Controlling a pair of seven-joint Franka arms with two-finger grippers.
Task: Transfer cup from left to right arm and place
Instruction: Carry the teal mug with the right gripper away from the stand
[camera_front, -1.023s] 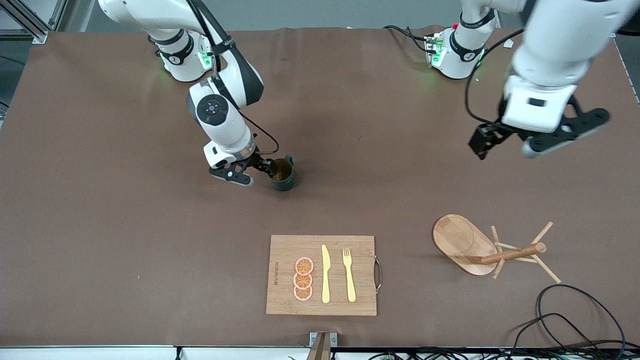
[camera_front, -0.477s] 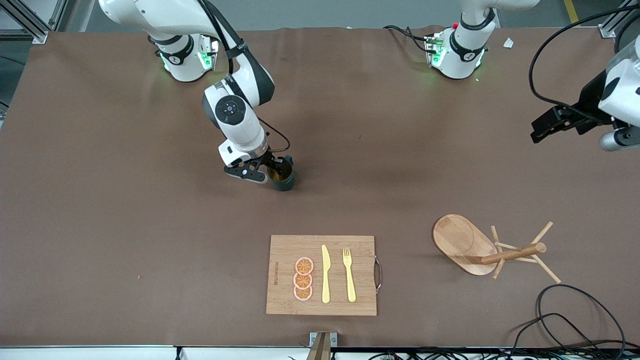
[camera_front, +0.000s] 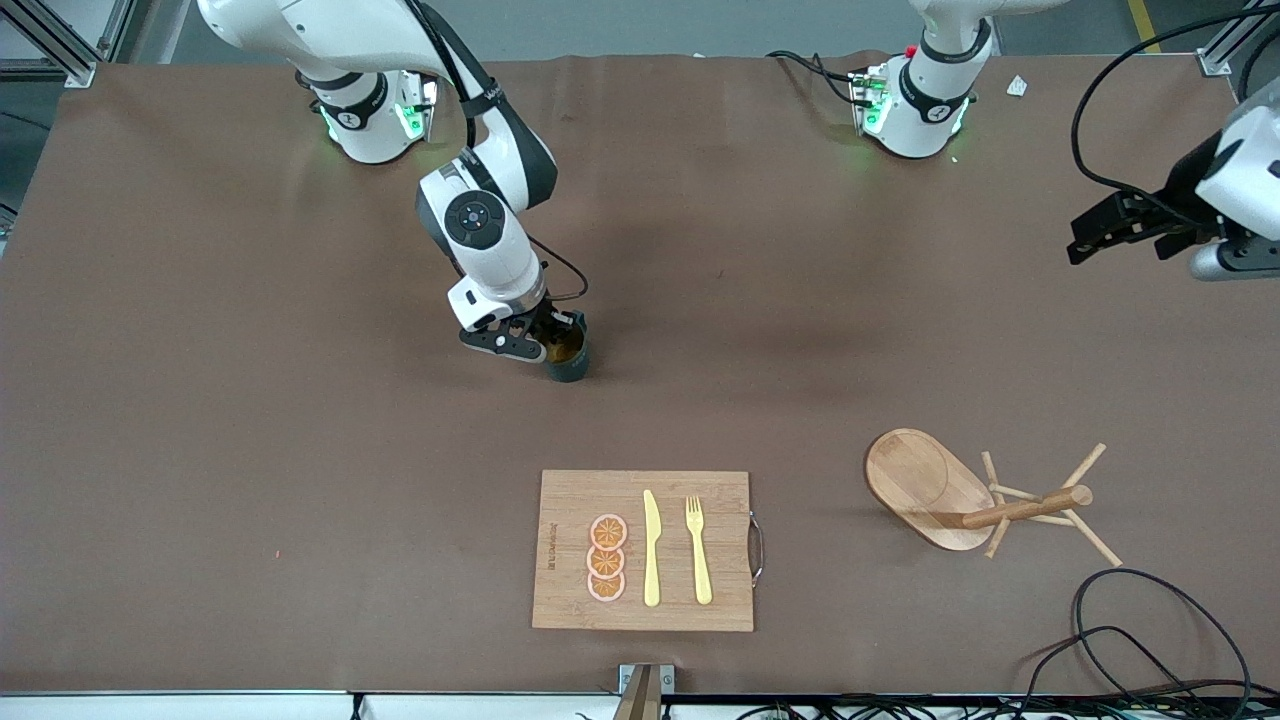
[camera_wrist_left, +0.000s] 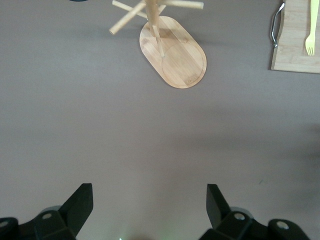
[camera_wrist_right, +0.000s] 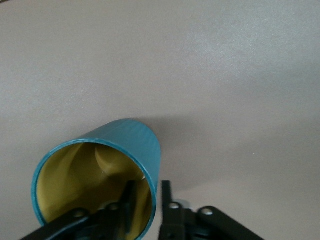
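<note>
The dark teal cup (camera_front: 568, 358) stands upright on the brown table, near the middle and toward the right arm's end. My right gripper (camera_front: 558, 338) is at its rim. In the right wrist view one finger is inside the yellowish interior of the cup (camera_wrist_right: 95, 165) and the other is outside, so my right gripper (camera_wrist_right: 147, 195) is closing on the wall. My left gripper (camera_front: 1150, 248) hangs open and empty over the left arm's end of the table. The left wrist view shows bare table between the spread fingers of my left gripper (camera_wrist_left: 148, 194).
A wooden mug rack (camera_front: 1000, 505) with an oval base stands toward the left arm's end, also seen as the rack (camera_wrist_left: 172, 55). A cutting board (camera_front: 565, 500) with orange slices (camera_front: 606, 558), a yellow knife (camera_front: 651, 548) and fork (camera_front: 697, 550) lies near the front edge. Black cables (camera_front: 1150, 630) coil at the front corner.
My right gripper has slid in over the cup's rim and is closing on its wall. The left arm has swung away toward its end of the table.
</note>
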